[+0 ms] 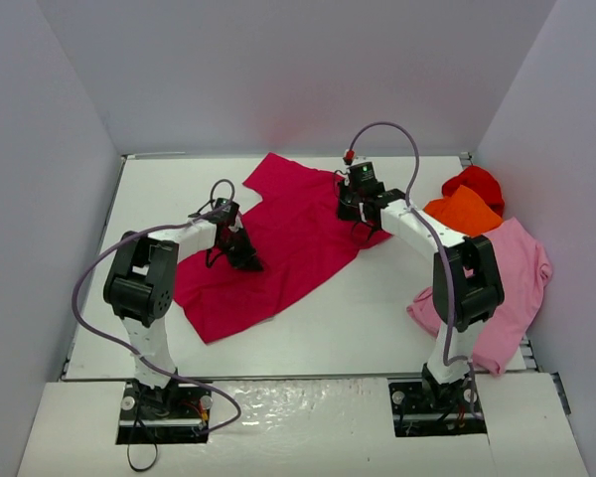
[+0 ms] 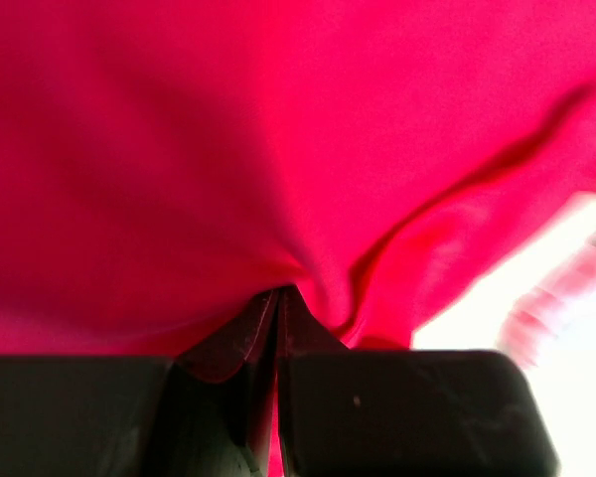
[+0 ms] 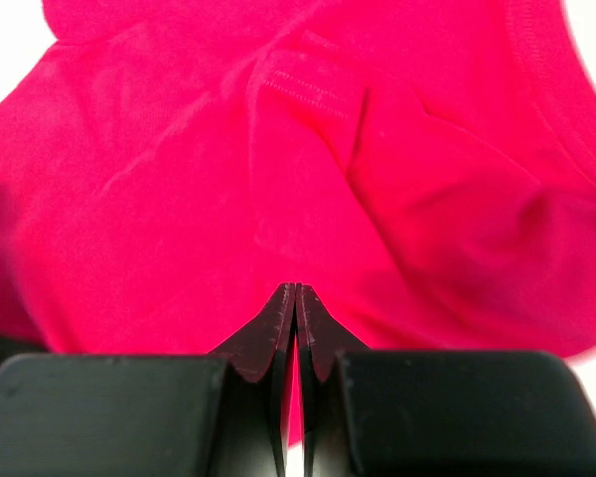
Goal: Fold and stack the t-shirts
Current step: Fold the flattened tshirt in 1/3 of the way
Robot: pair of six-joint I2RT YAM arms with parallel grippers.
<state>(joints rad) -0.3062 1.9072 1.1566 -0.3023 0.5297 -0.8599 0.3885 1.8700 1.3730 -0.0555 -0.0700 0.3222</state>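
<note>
Pinching soft creased crimson t-shirt (image 1: pixel 298 243), left gripper (image 2: pixel 279 294), right gripper (image 3: pixel 295 289) shut but empty

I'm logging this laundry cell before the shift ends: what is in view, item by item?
large crimson cloth t-shirt: one, crimson, spread over the table's middle
light pink cloth t-shirt: one, pink, near right edge
orange cloth t-shirt: one, orange, just beyond the pink one
bright red cloth t-shirt: one, red, crumpled behind the orange
flat white table: one, white, under everything
purple cables: two, one per arm
left gripper: black, shut on the crimson shirt
right gripper: black, shut but empty, above the crimson shirt
</note>
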